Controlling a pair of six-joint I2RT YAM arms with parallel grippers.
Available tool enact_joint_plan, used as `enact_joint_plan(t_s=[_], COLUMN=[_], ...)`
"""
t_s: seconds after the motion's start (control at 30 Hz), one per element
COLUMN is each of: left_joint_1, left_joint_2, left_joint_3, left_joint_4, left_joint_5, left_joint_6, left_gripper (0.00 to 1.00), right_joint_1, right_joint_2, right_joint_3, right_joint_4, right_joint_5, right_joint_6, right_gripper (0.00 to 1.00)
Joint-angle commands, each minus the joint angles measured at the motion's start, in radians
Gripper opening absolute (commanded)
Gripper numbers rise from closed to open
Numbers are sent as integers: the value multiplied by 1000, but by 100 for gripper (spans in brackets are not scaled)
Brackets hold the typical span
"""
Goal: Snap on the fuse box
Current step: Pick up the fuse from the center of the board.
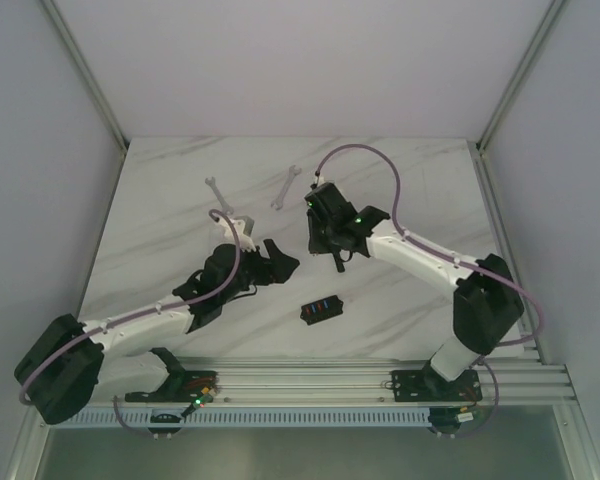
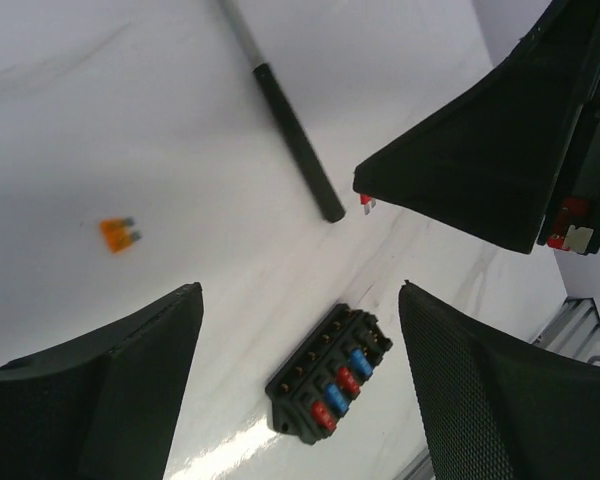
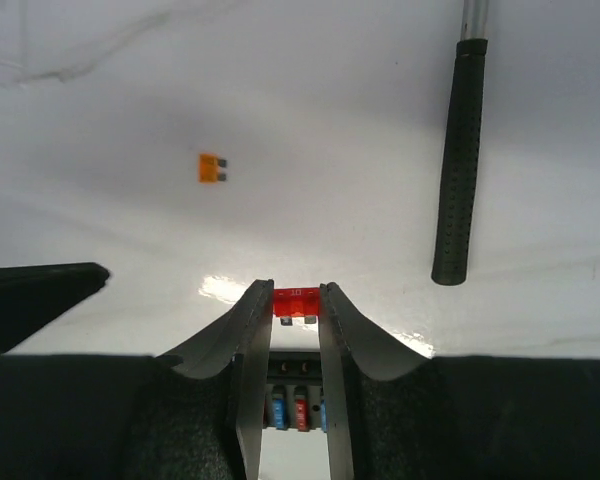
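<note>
Fuse box (image 1: 321,309): small black plastic, lying flat near the middle of the surface's near edge. Probably light, rigid and sliding easily, so gripping across its short sides is looking best. Right jaws are pinching a red fuse (image 3: 297,297). Left jaws are gaping wide, holding nothing.

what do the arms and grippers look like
The left arm and right arm have white links and bulky black joints, each with a thin purple cable. The left gripper and right gripper are black, with two wedge-shaped, finely dotted fingers. A green light glows near the right wrist.
</note>
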Motion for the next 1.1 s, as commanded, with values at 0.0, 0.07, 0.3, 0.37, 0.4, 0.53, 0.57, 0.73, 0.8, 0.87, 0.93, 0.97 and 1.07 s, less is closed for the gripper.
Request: enact_joint_plan(t_s=[0.0, 0.07, 0.3, 0.37, 0.4, 0.53, 0.57, 0.73, 0.8, 0.87, 0.93, 0.97, 1.07], left_joint_1=[-40, -55, -98, -105, -109, -113, -112, -115, -115, -114, -115, -115, -116], left_joint_2=[37, 57, 141, 165, 176, 212, 218, 241, 246, 247, 251, 253, 254], left_joint_3=[24, 33, 77, 95, 102, 130, 135, 147, 146, 146, 147, 149, 152], left_joint_4=[197, 229, 314, 327, 337, 351, 355, 371, 377, 383, 388, 387, 386], left_joint_5=[-44, -48, -31, -25, -23, -24, -23, -10, -9, -4, 2, 4, 9], left_joint_6=[103, 123, 179, 182, 182, 181, 180, 169, 165, 161, 162, 160, 160], left_gripper=[85, 79, 65, 63, 62, 58, 56, 49, 45, 41, 37, 35, 27], right_joint_1=[-4, -3, -1, -1, -1, -2, -1, 0, -1, -1, -1, -1, -1], right_joint_2=[-71, -101, -206, -226, -234, -256, -264, -293, -295, -294, -295, -294, -294], right_joint_3=[-64, -86, -162, -174, -179, -195, -199, -225, -227, -225, -227, -227, -229], right_joint_4=[66, 90, 156, 164, 171, 181, 184, 200, 201, 203, 209, 210, 214], right_joint_5=[11, 7, 17, 16, 12, 8, 7, 16, 15, 11, 6, 4, 1], right_joint_6=[103, 138, 217, 229, 234, 248, 253, 270, 273, 276, 278, 280, 281], right_gripper=[23, 22, 22, 22, 22, 22, 22, 22, 22, 22, 22, 22, 22])
